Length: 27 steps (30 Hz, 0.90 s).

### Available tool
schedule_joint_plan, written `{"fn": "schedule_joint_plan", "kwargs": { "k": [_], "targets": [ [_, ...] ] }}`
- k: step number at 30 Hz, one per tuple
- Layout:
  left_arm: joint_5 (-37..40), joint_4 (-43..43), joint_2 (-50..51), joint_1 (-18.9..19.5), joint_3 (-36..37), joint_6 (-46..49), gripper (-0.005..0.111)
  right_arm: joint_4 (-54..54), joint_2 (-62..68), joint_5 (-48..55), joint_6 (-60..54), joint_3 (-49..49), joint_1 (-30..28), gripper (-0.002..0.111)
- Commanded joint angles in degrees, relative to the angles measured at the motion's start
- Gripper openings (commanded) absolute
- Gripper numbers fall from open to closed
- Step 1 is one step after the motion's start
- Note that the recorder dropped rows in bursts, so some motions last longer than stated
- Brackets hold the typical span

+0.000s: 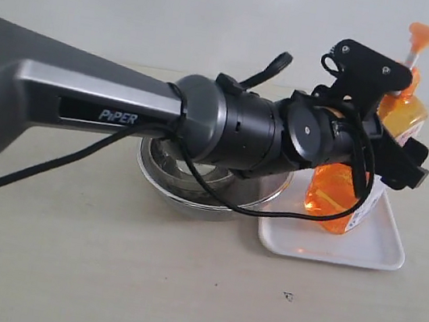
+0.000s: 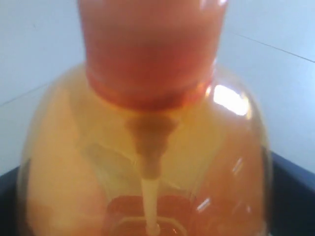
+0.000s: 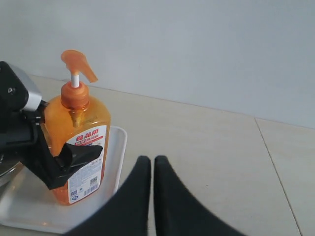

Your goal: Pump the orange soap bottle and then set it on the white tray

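- Orange soap bottle (image 1: pixel 337 203) upright on white tray (image 1: pixel 331 250), at 3 o'clock from steel bowl (image 1: pixel 185 193).
- Left gripper (image 1: pixel 395 157) clamped round its midbody, probably steadying it before release.
- Right gripper (image 3: pixel 150 164) pinched together, empty, well clear.

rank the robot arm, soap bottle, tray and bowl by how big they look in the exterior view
1. left arm, though it sits nearest the camera
2. soap bottle
3. tray and bowl look alike; the arm hides much of the bowl
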Motion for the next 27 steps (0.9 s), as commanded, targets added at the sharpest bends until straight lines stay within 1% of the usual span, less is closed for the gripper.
{"fn": "schedule_joint_plan", "kwargs": {
  "k": [1,3,6,9,13,17,19,22,25,26,27],
  "targets": [
    [2.14,0.29,-4.01,-0.05,-0.28,0.52,0.092,-0.23,-0.06,0.15,0.28,0.12,0.21,0.000],
    [6.08,0.29,-5.94,-0.05,-0.28,0.63,0.092,-0.23,-0.06,0.15,0.28,0.12,0.21,0.000],
    [12.43,0.51,-8.76,0.36,-0.28,3.40,0.092,-0.23,-0.06,0.15,0.28,0.12,0.21,0.000],
    [18.20,3.57,-11.64,0.97,-0.28,4.99,0.092,-0.23,-0.06,0.55,0.28,0.12,0.21,0.000],
    [22.28,3.31,-15.41,2.84,-0.28,4.08,0.092,-0.43,-0.06,1.15,0.28,0.12,0.21,0.000],
    [26.83,3.31,-17.88,6.66,-0.28,-0.97,0.092,-0.43,-0.06,1.58,0.28,0.12,0.21,0.000],
    [31.93,3.31,-18.55,9.10,-0.16,-1.58,0.092,-0.43,-0.06,1.70,0.28,0.12,0.21,0.000],
    [41.53,3.41,-18.69,13.45,0.19,-1.80,0.092,-0.43,-0.06,1.70,0.28,0.12,0.21,0.000],
    [47.32,3.57,-18.69,17.15,1.77,-1.80,0.092,-0.43,-0.06,1.52,0.28,0.22,0.21,0.000],
    [47.72,3.57,-18.69,18.27,2.44,-1.80,0.091,-0.13,-0.06,1.52,0.28,0.16,0.21,0.000],
    [48.49,2.82,-18.69,20.15,3.74,-1.56,0.083,0.32,-0.06,1.52,0.28,0.16,0.21,0.000]
  ]
}}
